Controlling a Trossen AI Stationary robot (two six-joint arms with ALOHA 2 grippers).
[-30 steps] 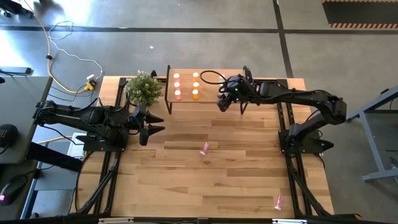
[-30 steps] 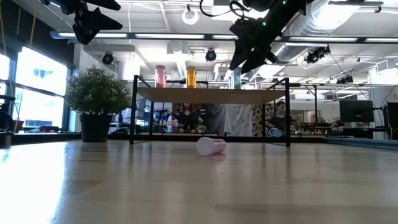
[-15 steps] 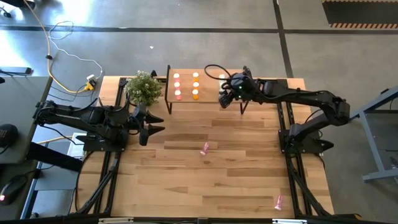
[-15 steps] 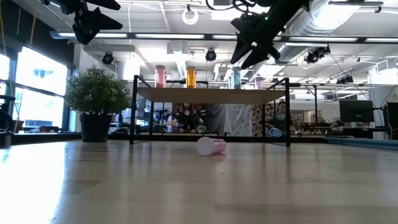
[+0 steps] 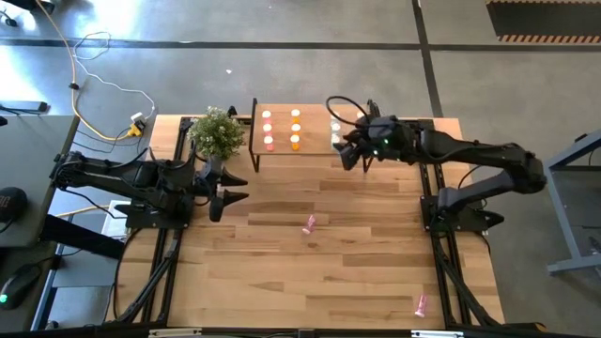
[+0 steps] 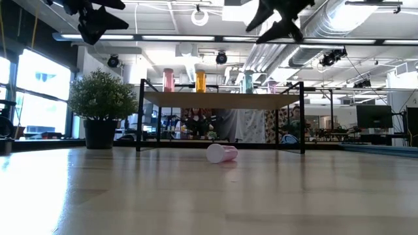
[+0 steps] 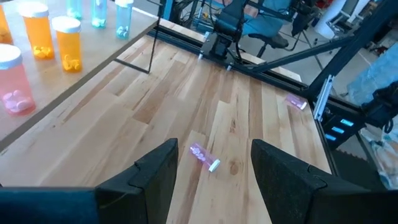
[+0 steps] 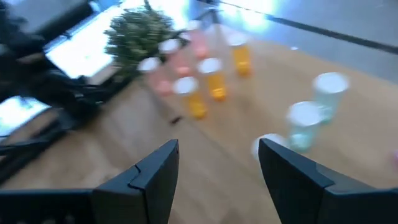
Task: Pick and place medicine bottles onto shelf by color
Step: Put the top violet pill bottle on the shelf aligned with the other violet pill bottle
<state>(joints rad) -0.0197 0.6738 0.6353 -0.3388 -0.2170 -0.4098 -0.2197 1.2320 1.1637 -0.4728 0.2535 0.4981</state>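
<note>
Since a second ago my right arm has pulled back from over the shelf's right end toward its own side; nothing else on the desk has shifted.

Plank-topped desk (image 5: 282, 272), light wood, both arms over its far half.

Shelf (image 5: 315, 150): low light-wood platform on black legs, at the far edge, mid-desk. Potted plant (image 5: 217, 132) stands just beside its left end.

Left arm waits near the left edge, left tool (image 5: 228, 192) hovering above the desk, near the plant. Its fingers stand apart, nothing between them, as the left wrist view shows.

Right tool (image 5: 351, 150) hangs above the shelf's right edge, high up in the low view. Fingers apart and empty in the right wrist view.

Medicine bottles on the shelf, upright, in columns: three pink bottles (image 5: 268, 129) nearest the left end, three orange bottles (image 5: 295, 129) next to them, then pale green bottles (image 8: 317, 106) toward the right end, near the right tool; I count two clearly, a third pale cap (image 8: 268, 144) is too blurred to call.

Off the shelf: one pink bottle (image 5: 309, 223) lies on its side mid-desk, in front of the shelf and well apart from both tools. Another pink bottle (image 5: 419, 303) lies near the desk's near right corner.
</note>
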